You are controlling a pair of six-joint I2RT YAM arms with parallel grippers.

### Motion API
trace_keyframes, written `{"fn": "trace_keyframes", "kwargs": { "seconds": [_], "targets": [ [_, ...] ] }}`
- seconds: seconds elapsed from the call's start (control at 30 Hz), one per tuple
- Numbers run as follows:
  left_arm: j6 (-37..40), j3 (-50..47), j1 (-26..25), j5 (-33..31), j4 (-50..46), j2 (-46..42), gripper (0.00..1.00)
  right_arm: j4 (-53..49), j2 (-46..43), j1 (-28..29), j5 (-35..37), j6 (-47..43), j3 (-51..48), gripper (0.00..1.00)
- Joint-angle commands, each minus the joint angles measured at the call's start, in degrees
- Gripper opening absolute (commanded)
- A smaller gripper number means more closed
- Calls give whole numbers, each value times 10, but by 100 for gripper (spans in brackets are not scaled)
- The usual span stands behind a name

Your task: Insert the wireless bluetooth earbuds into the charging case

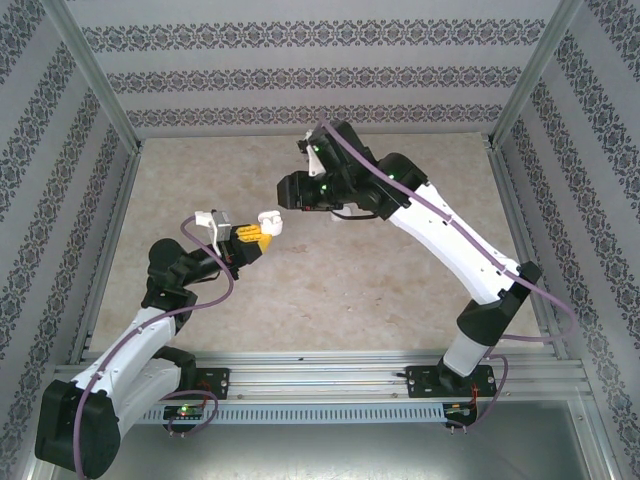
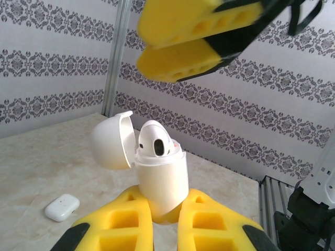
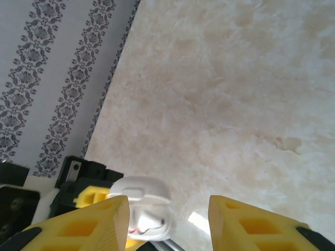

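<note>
1. Seating the earbud [image 2: 155, 140] calls for a straight downward press along its socket; the right claw [image 3: 168, 205] hovers above, fingers apart and empty
2. Left claw [image 2: 165, 201] is clamped on the charging case [image 2: 159, 175], held upright above the table [image 2: 31, 172], lid open
3. Earbud: glossy white, rounded head protruding from the case

The charging case [image 2: 161, 180] and earbud [image 2: 155, 141] are glossy white plastic, the left end effector [image 2: 163, 215] has matt yellow fingers [image 2: 123, 225], and the tabletop [image 1: 350, 300] is smooth, marble-patterned beige with a faint sheen.
</note>
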Motion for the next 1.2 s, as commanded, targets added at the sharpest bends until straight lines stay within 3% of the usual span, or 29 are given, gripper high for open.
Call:
{"fn": "trace_keyframes", "kwargs": {
  "seconds": [0.0,0.23,0.5,0.73,1.17],
  "targets": [
    [8,27,-8,22,6,-2,1,19,-2,-11,-56,-11,-5,44],
    [-5,45,-15,38,17,22,1,116,6,-45,-166,34,-65,40],
    [-11,63,-19,33,0,39,1,126,23,-46,-231,37,-79,32],
    [-34,74,-19,9,-10,50,1,135,-8,-44,-243,35,-136,27],
    [-75,88,-19,-12,-11,66,1,168,-70,-40,-224,30,-217,27]
  ]
}}
